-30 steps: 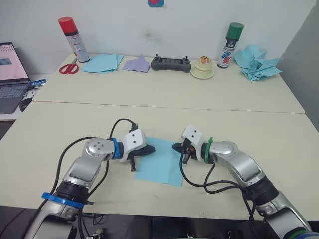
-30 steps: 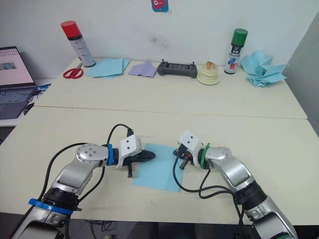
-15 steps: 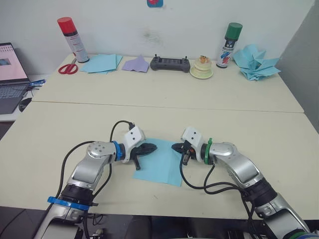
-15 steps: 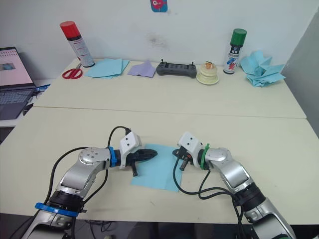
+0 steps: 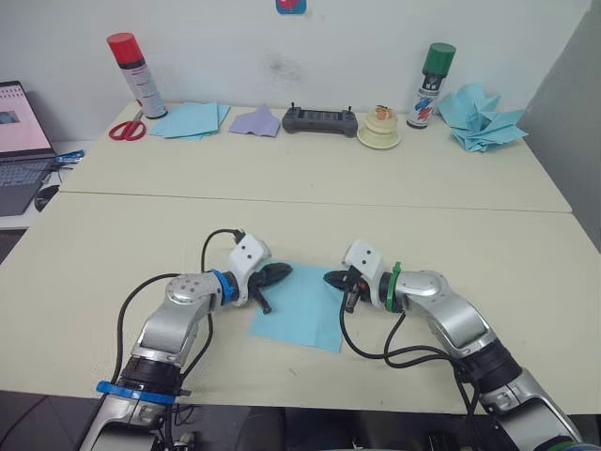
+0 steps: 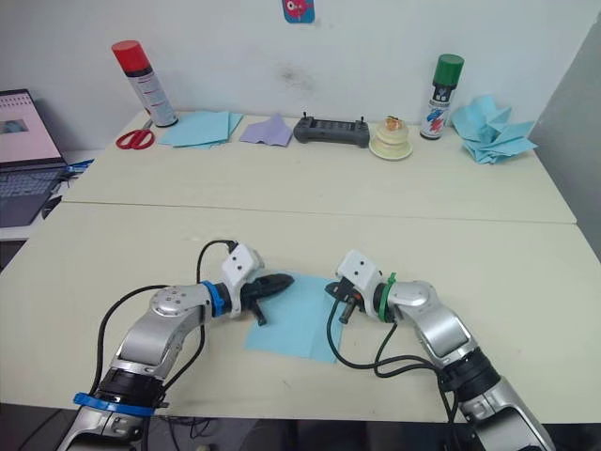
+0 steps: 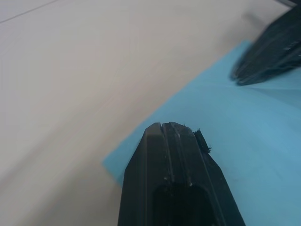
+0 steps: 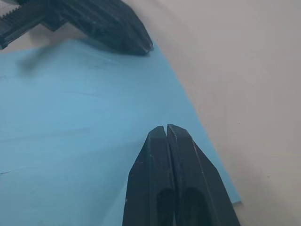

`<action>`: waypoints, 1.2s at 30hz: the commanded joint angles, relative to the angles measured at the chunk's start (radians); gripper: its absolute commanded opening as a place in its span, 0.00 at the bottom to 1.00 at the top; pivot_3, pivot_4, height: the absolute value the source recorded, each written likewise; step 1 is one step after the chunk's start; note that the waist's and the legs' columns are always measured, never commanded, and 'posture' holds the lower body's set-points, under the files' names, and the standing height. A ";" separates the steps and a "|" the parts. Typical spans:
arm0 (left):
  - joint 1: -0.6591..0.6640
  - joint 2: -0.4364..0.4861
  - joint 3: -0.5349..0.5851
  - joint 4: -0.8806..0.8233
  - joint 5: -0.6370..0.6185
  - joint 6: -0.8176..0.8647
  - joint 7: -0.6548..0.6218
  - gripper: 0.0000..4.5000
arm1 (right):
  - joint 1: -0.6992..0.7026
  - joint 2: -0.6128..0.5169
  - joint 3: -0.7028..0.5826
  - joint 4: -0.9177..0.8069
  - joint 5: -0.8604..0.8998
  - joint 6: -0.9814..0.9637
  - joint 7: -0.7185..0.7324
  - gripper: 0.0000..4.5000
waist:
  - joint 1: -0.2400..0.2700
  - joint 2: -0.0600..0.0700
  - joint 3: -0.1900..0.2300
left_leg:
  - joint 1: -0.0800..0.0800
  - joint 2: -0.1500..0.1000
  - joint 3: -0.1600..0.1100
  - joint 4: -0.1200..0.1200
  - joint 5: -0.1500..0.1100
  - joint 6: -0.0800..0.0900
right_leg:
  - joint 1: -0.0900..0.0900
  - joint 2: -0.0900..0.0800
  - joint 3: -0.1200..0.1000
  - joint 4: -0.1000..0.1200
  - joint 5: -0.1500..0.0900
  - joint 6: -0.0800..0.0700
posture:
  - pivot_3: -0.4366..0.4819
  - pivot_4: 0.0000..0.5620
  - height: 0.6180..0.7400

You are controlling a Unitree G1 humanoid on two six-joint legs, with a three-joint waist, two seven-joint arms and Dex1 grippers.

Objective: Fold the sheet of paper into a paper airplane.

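Observation:
The light-blue sheet of paper [image 5: 302, 308] lies flat on the near table between my two arms, with faint creases across it. My left gripper [image 5: 285, 272] is shut, its tips resting at the sheet's far left corner [image 7: 141, 150]. My right gripper [image 5: 329, 278] is also shut, its tips on the sheet's far right edge [image 8: 188, 117]. The two tips face each other a short gap apart. In the right wrist view the left gripper [image 8: 120, 26] lies across the sheet's far edge. The paper airplane is not made yet.
On the far table stand a red-capped spray can [image 5: 132, 73], scissors [image 5: 127, 128], a stack of light-blue sheets [image 5: 192, 119], a lavender dart [image 5: 258, 121], a black controller [image 5: 321, 117], a cream tape holder [image 5: 379, 132], a green-capped can [image 5: 430, 83] and a heap of blue darts [image 5: 482, 118]. A laptop [image 5: 19, 141] sits at the left.
My left gripper has turned and slid toward the sheet's far left corner, closer to the right gripper. The right gripper has stayed put.

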 commanded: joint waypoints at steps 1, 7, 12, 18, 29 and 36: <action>0.022 -0.026 0.094 -0.102 -0.110 0.003 0.008 0.00 | 0.011 0.000 -0.005 0.007 -0.016 0.007 0.003 0.01 | 0.000 0.000 0.000 | 0.000 0.000 0.000 0.000 0.000 0.000 | 0.000 0.000 0.000 0.000 0.000 0.000 | 0.48 0.27 1.00; 0.034 -0.006 0.124 -0.290 -0.266 0.129 -0.032 0.00 | 0.004 0.004 -0.010 0.019 -0.024 -0.001 0.011 0.01 | 0.000 -0.001 0.000 | 0.000 0.000 0.000 0.000 0.000 0.000 | 0.001 0.000 0.000 0.000 0.000 0.000 | 0.48 0.27 1.00; 0.061 0.088 0.000 -0.293 -0.167 0.137 -0.064 0.00 | -0.004 0.006 -0.012 0.031 -0.029 -0.009 0.015 0.01 | -0.002 0.000 0.000 | 0.003 0.000 0.000 -0.001 0.000 0.000 | 0.002 0.000 0.000 0.000 0.000 0.000 | 0.48 0.27 1.00; 0.076 0.130 -0.119 -0.175 -0.020 0.036 -0.063 0.00 | 0.004 0.008 -0.027 0.006 -0.025 -0.012 0.015 0.01 | 0.000 -0.001 0.000 | 0.005 0.000 0.002 -0.002 0.000 0.000 | 0.002 0.000 0.001 0.000 -0.001 0.001 | 0.48 0.27 1.00; 0.072 0.083 -0.147 -0.089 0.032 -0.044 -0.062 0.00 | 0.076 -0.004 -0.218 -0.211 0.139 0.115 -0.003 0.01 | 0.003 0.000 0.000 | 0.005 0.000 0.002 -0.002 0.000 0.000 | 0.003 0.000 0.002 0.000 -0.001 0.001 | 0.48 0.27 1.00; 0.074 0.078 -0.143 -0.086 0.040 -0.046 -0.071 0.00 | 0.121 0.016 -0.312 -0.343 0.274 0.323 -0.065 0.45 | 0.004 0.000 0.000 | 0.005 0.000 0.002 -0.002 0.000 0.000 | 0.003 0.000 0.002 0.000 -0.003 0.005 | 0.48 0.27 1.00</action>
